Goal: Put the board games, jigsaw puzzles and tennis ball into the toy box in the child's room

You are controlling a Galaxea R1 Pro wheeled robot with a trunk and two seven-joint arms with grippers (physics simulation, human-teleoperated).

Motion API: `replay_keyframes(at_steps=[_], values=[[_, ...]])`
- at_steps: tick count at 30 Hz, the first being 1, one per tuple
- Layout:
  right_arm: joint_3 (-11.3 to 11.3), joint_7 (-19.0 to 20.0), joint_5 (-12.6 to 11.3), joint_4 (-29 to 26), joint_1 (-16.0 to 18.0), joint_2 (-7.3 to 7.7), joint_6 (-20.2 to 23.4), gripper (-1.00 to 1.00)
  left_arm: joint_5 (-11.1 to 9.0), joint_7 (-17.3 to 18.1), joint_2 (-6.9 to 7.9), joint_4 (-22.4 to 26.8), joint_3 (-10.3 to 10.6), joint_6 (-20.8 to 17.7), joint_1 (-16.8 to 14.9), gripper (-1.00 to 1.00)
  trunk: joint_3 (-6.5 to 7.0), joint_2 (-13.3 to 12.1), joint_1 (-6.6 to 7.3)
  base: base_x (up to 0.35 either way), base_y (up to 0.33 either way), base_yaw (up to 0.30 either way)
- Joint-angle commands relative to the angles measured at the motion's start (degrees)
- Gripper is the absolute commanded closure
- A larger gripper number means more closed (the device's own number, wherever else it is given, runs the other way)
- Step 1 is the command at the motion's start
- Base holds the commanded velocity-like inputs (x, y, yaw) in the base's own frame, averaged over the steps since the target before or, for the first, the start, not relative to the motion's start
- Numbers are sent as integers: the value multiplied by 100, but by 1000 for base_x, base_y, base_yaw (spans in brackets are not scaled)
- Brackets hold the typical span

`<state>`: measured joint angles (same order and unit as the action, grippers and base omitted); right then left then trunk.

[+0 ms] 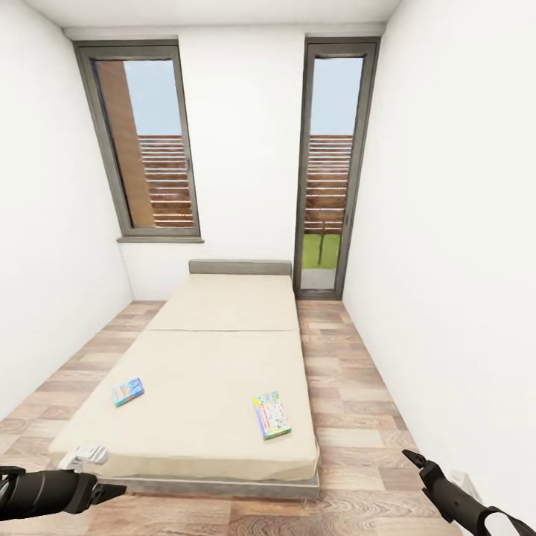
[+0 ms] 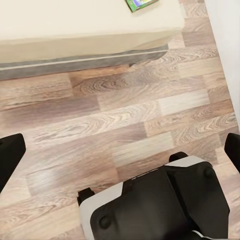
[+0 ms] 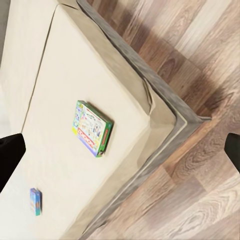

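Two board games lie flat on the beige bed [image 1: 216,357]. One is a small blue box [image 1: 128,391] near the bed's left side, also a blue box [image 3: 35,201] in the right wrist view. The other is a green, white and yellow box [image 1: 272,415] near the right front corner, a green box [image 3: 92,128] in the right wrist view, with its corner [image 2: 140,4] in the left wrist view. My left gripper [image 1: 112,490] hangs open over the floor before the bed. My right gripper [image 1: 413,455] is open and empty, right of the bed's corner. The table, toy box, jigsaw puzzles and tennis ball are out of view.
The bed fills the middle of a narrow room with white walls close on both sides. Strips of wood floor [image 1: 350,417] run along each side and in front. Two tall windows [image 1: 145,141] stand in the far wall. My dark base [image 2: 155,205] sits below the left gripper.
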<state>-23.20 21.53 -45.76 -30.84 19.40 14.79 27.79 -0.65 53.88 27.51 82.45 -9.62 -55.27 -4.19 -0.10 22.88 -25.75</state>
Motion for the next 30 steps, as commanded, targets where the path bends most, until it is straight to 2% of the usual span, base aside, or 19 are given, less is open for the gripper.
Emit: replay_keyframes(at_steps=[1,16,30], values=[[-28,4,-21,-1,3,-3,57,-100,-8,18,0,-1,-4,-40,-2,-100,-2,4,-3,37,60,0],[-27,9,-21,-1,3,-3,53,-100,-14,24,0,-1,-4,-37,-2,-100,-2,4,-3,10,22,0],[-27,1,-21,-1,1,-3,51,-100,-14,25,0,-1,-4,-37,-2,-100,-2,4,-3,59,135,0]])
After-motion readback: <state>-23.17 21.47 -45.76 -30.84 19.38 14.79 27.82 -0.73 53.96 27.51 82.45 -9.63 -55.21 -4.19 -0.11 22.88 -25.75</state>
